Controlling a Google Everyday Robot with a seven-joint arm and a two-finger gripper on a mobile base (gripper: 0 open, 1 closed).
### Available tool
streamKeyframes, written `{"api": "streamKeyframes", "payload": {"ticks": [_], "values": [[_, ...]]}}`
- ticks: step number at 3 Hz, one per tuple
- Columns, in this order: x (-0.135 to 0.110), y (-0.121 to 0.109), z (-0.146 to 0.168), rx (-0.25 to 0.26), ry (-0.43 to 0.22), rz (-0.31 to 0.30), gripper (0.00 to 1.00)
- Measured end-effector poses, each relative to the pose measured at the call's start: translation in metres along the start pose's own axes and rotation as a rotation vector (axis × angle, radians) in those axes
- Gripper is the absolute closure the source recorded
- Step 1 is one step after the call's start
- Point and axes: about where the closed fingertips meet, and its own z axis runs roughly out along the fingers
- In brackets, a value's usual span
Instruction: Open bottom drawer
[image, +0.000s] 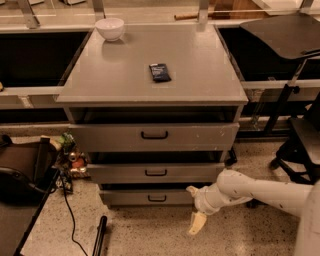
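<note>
A speckled terrazzo floor (150, 235) fills the foreground under warm, even light. A grey metal cabinet (150, 75) stands at the centre, and behind it a pale counter ledge (30, 92) runs across dark recesses. At the upper right a black tabletop (285, 30) sits on a slim stand, with a black chair (302, 135) below it. At the left lies a dark bag (20, 167), and a black cable (70, 220) trails across the floor beside it. The gripper (194, 207) hangs low over the floor by the cabinet's lower right.

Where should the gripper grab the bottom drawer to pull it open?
Grip the black loop handle centred on the flat front of the bottom drawer, coming straight from the front; nothing else protrudes. The gripper hangs just right of it.
</note>
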Motion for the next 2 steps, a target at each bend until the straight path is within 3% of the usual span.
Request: {"api": "streamKeyframes", "payload": {"ticks": [2], "values": [[0.062, -0.025, 0.087, 0.035, 0.043, 0.029, 0.0]]}}
